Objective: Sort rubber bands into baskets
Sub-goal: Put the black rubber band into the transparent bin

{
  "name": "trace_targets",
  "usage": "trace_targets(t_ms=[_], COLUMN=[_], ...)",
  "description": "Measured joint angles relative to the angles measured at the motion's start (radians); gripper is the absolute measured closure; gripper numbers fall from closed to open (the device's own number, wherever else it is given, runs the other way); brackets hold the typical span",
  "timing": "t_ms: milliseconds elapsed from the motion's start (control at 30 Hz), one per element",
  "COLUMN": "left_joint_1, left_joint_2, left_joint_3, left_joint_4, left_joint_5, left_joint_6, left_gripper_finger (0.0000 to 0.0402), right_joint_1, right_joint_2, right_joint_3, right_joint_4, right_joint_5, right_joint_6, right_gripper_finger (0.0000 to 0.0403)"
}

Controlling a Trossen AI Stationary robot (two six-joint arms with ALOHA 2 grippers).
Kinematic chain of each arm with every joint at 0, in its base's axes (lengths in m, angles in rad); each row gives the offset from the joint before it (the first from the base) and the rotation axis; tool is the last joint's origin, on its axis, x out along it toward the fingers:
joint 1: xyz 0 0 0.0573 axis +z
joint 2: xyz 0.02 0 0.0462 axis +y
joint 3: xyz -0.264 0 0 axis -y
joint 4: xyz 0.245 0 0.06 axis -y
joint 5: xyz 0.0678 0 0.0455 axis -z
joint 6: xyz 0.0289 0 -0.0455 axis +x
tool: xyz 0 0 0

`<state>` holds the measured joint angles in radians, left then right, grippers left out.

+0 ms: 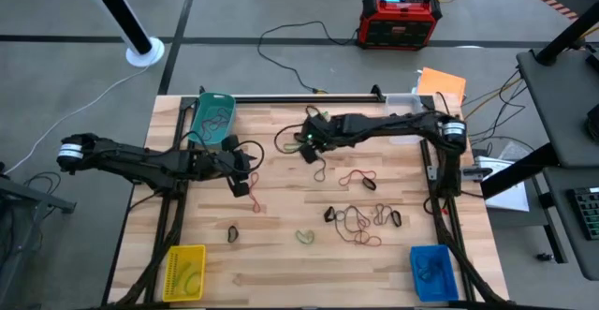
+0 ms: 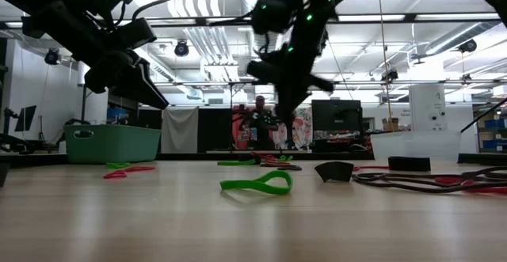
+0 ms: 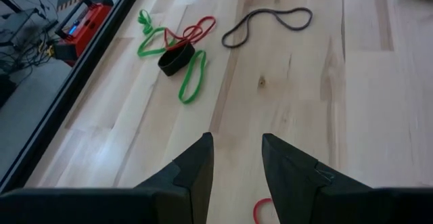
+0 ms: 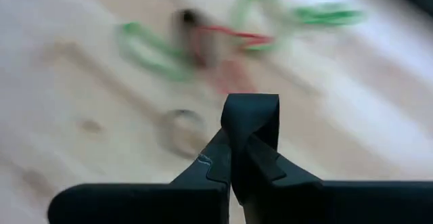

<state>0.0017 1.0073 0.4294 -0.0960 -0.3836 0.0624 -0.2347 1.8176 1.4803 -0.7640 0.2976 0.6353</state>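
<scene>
Right wrist view shows the right hand (image 4: 249,139) pinched shut on a black band (image 4: 250,119), lifted above a blurred tangle of green and red bands (image 4: 223,38) on the surface. Only the fingertips grip the loop, so I judge it could slip free on the way to a basket, or land in the wrong one.

Going left to right from above: the left hand (image 1: 241,171) hovers narrowly parted and empty, a red band (image 3: 260,210) just beneath it. The teal basket (image 1: 213,115) behind it holds a few dark loops. The yellow basket (image 1: 184,273), nearer the front, has thin bands inside. Past the right hand, the clear basket (image 1: 402,99) cannot be judged; the blue basket (image 1: 432,271) holds dark loops.
</scene>
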Motion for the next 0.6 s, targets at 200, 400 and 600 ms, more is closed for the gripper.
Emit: trace_targets(t_ms=[200,400,600], left_joint_1=[0.0,0.0,0.0], left_joint_2=[0.0,0.001,0.001], left_joint_3=[0.0,0.0,0.0], left_joint_4=[0.012,0.035,0.06], left_joint_5=[0.0,0.0,0.0], left_joint_6=[0.0,0.004,0.007], left_gripper_finger=[0.029,0.029,0.029], right_joint_1=[-0.104,-0.298,-0.475], right_joint_2=[-0.081,-0.086,-0.083], right_joint_3=[-0.001,-0.037,-0.159], right_joint_4=[-0.345,-0.609,-0.536], right_joint_5=[0.204,0.309,0.311], right_joint_6=[0.075,0.23,0.187], right_gripper_finger=[0.0394,0.0394,0.0394])
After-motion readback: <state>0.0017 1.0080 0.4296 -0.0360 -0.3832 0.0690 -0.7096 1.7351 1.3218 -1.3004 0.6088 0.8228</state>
